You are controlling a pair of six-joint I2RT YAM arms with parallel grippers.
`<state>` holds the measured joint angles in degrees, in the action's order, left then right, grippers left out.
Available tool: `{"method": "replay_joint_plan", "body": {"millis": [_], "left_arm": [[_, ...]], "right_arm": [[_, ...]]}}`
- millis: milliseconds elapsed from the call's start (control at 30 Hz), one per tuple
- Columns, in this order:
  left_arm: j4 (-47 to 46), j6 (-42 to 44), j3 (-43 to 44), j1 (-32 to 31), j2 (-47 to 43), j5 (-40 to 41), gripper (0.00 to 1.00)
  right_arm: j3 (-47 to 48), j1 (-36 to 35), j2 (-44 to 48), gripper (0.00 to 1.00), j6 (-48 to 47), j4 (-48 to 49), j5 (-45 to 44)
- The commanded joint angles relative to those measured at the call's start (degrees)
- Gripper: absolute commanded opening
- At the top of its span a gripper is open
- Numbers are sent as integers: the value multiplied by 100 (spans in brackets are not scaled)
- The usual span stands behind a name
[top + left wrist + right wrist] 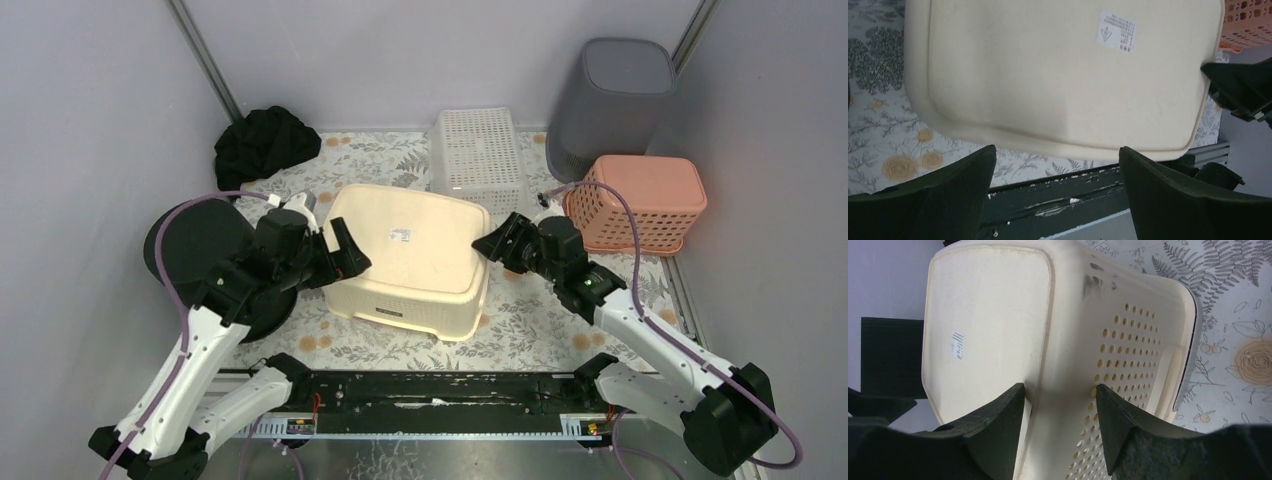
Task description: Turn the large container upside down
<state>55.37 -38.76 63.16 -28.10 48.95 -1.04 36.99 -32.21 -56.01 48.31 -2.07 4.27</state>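
Observation:
The large cream container lies bottom-up in the middle of the patterned table, its flat base with a small white label facing up. My left gripper is open at its left edge; in the left wrist view the base lies just beyond the spread fingertips, which hold nothing. My right gripper is open at the container's upper right edge. In the right wrist view one fingertip rests against the base and the other against the perforated side wall.
A white perforated basket lies behind the container. A pink basket and a grey bin stand at the back right. A black cloth lies at the back left, and a black round tub sits at the left.

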Motion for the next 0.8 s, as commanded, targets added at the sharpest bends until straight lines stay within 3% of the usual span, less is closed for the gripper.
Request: {"method": "replay_joint_plan", "body": {"millis": [0,133,367,567,767], "left_arm": [[690,-254,23,7,-381,-2,100],[703,-394,-315,11,-576,-70,100],[-1006,-613,-1646,14,-79,398,100],[-2298,-545,-1225,380,1071,1175,100],[-3301,-397,-535,1156,2391,1150,100]], "right_arm": [[4,-49,-583,60,-348,-328,-256],[-13,-50,-704,61,-347,-164,-202],[-59,-49,-702,62,-450,-164,-80],[-11,-113,-1015,58,-564,74,451],[782,-690,-2217,57,-876,192,808]]}}
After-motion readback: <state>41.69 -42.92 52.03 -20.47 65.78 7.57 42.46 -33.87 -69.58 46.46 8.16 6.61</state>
